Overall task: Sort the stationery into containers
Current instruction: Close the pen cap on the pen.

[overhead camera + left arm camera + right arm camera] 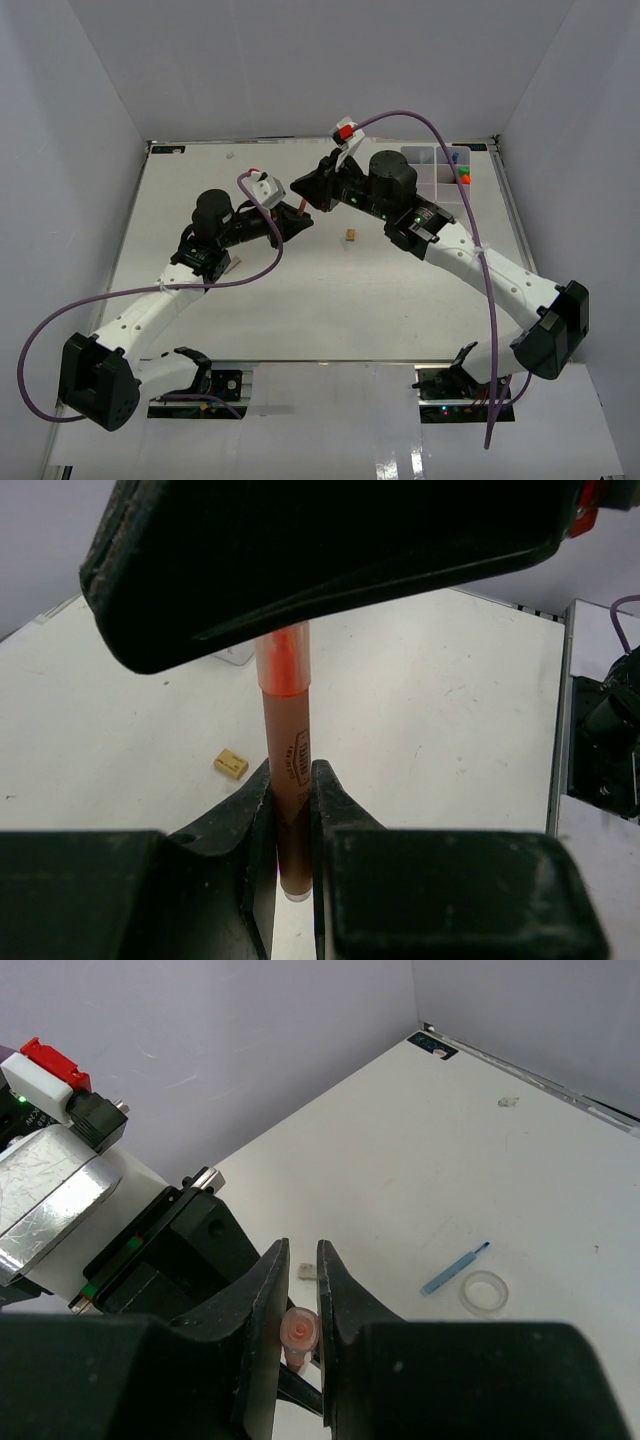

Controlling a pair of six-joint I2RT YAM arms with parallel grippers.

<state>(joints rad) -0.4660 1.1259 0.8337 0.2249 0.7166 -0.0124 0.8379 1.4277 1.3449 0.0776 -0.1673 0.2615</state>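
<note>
left gripper (292, 778) and right gripper (301, 1265) clench one pink stick (286, 715); loose: one tan block (231, 764), one blue pen (455, 1268), one tape ring (486, 1291).

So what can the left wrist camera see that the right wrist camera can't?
Only the left wrist camera shows the long side of the pink stick. Only the right wrist camera shows the thin blue pen and the clear tape ring beside it, plus the stick's round end. Both show the pink stick itself: the left gripper is shut on its body and the right gripper on its end.
</note>
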